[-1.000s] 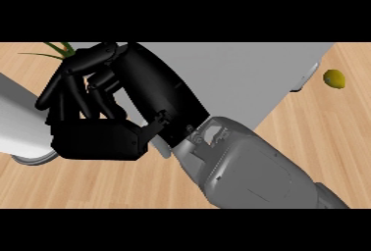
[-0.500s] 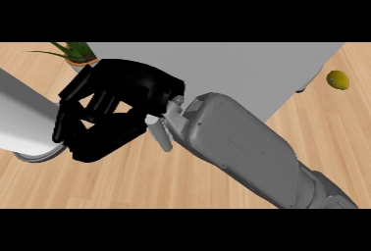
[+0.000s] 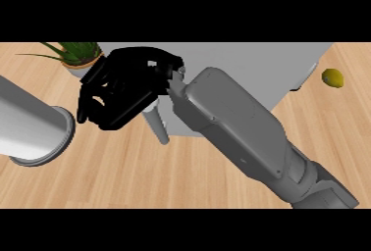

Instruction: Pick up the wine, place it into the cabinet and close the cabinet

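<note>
No wine shows in the head view. My right hand [image 3: 123, 95] hovers over the left front corner of the grey cabinet [image 3: 253, 61], its fingers curled with nothing visible inside them. Its grey forearm [image 3: 239, 132] runs in from the lower right and hides much of the cabinet's front. A thin pale rod [image 3: 159, 126] sticks out toward me just below the hand. A grey cylinder stands at the left edge, and my left hand is out of the picture.
A potted green plant [image 3: 78, 54] stands at the back left beside the cabinet. A yellow lemon [image 3: 332, 77] lies on the wooden counter [image 3: 145, 176] to the cabinet's right.
My right hand and forearm have swung up and to the right, toward the cabinet's corner. The pale rod below the hand now shows more. The grey cylinder stays at the left edge.
</note>
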{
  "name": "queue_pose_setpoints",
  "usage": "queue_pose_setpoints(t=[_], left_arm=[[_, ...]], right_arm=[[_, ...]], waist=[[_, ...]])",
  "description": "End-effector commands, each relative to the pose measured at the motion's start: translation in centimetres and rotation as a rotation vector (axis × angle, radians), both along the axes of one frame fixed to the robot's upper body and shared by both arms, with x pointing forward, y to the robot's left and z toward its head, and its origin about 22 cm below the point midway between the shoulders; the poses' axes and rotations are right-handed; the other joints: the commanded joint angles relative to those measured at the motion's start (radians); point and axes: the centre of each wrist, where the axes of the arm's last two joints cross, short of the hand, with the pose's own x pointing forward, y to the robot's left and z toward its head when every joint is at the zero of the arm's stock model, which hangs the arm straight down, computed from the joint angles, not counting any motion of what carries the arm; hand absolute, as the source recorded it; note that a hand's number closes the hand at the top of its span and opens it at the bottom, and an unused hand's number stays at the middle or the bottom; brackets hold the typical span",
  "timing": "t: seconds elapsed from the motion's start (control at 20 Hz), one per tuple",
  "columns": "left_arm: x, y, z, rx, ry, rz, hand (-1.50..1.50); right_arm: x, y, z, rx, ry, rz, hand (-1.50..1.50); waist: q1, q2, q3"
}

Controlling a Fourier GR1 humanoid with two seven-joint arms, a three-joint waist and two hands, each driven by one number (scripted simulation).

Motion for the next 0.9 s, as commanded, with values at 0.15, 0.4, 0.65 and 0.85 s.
queue_pose_setpoints(t=[0.15,0.4,0.65,0.85], left_arm=[[-0.6,-0.7,0.2,-0.028,-0.034,-0.049,-1.5],[-0.3,0.9,-0.3,-0.011,-0.037,-0.043,-1.5],[0.2,1.1,0.1,-0.015,-0.039,-0.031,-1.5],[0.6,0.5,0.2,-0.007,-0.029,-0.014,-1.5]], right_arm=[[3.2,-1.1,-2.0,0.084,0.08,-0.011,1.5],[4.7,-2.7,-2.9,0.096,0.119,-0.058,1.5],[5.8,-5.1,-3.0,0.144,0.08,-0.169,1.5],[7.0,-7.9,-0.7,0.156,-0.009,-0.287,1.5]], waist=[[0.014,0.004,0.001],[-0.005,0.009,0.0],[-0.009,0.011,-0.001],[-0.026,0.015,0.0]])
